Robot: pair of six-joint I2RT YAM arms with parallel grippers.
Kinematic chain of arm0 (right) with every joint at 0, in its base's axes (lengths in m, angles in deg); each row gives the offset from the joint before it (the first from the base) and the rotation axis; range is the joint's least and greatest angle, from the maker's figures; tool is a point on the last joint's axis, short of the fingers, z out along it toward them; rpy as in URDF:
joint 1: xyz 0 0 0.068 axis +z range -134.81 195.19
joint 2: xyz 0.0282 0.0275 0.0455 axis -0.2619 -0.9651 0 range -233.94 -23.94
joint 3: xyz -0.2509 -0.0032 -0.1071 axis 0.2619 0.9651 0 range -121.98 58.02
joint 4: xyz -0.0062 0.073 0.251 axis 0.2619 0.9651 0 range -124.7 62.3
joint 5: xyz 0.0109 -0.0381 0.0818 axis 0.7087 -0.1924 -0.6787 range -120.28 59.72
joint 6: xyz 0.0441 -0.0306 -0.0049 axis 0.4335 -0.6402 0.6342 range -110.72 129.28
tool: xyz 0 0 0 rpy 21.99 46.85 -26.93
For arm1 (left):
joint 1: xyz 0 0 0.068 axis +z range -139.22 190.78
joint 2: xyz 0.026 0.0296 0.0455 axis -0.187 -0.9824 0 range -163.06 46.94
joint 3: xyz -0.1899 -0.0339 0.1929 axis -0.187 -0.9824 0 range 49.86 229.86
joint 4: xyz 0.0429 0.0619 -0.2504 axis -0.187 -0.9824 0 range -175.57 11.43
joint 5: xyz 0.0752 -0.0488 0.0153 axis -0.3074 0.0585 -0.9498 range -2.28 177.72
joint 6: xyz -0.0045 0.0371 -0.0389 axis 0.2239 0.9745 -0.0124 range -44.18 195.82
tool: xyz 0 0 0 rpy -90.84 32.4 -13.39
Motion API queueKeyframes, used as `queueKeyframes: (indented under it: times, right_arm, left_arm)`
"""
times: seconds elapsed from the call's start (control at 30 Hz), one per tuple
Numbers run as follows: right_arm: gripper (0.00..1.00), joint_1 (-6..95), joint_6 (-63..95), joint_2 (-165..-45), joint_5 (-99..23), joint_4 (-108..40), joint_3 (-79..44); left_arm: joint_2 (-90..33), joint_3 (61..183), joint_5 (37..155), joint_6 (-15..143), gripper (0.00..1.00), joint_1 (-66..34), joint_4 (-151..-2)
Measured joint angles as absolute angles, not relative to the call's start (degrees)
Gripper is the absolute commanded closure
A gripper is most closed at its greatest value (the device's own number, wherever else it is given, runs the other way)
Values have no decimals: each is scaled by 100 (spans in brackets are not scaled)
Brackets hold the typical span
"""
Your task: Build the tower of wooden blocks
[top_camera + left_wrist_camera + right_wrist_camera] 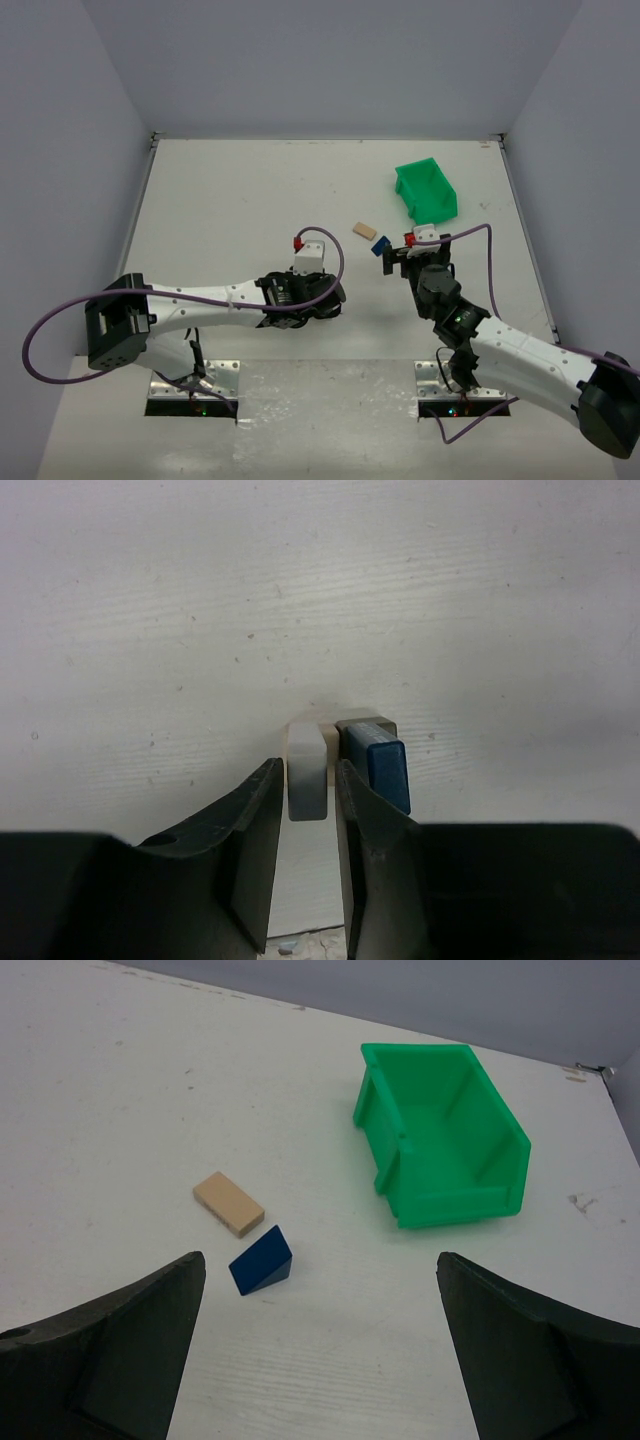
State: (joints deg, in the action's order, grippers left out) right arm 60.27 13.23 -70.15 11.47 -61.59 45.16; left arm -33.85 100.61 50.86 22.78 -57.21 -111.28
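1. The green bin (427, 190) sits at the far right of the table (230, 200). Everything else lies nearer the arms than it does.
2. The tower (365, 724) is well away from the bin, to its near left, under the left wrist. The top view hides it. The left wrist view shows only a low cluster with tan wood at the back.
3. The left gripper (308, 780) is loosely around a pale block (306, 748), one finger on each side. A blue block (385, 772) stands just outside the right-hand finger, touching or nearly touching it.
4. The right gripper (318, 1260) hangs just to the near left of the bin, its fingers spread wide and holding nothing.
5. Ahead of it lie a tan plank (229, 1203) and a blue wedge (261, 1261), just beside each other and near the bin's left side.
6. The step in hand looks like seating the pale block beside the blue one. I cannot tell whether it already rests on its support.
7. The next move calls for a gentle opening and a straight lift, without nudging the blue block. The plank and wedge remain to be fetched.
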Motion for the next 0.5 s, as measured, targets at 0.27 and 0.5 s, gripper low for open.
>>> queueKeyframes:
  times: [0.27,0.5]
  right_arm:
    - [1,6019,1325,-7013,1147,-6160,4516]
    - [1,5994,1344,-7013,1147,-6160,4516]
  left_arm:
    - [-3420,10147,5067,2273,79,-5725,-11217]
    - [-3510,10202,5058,2225,80,-5725,-11336]
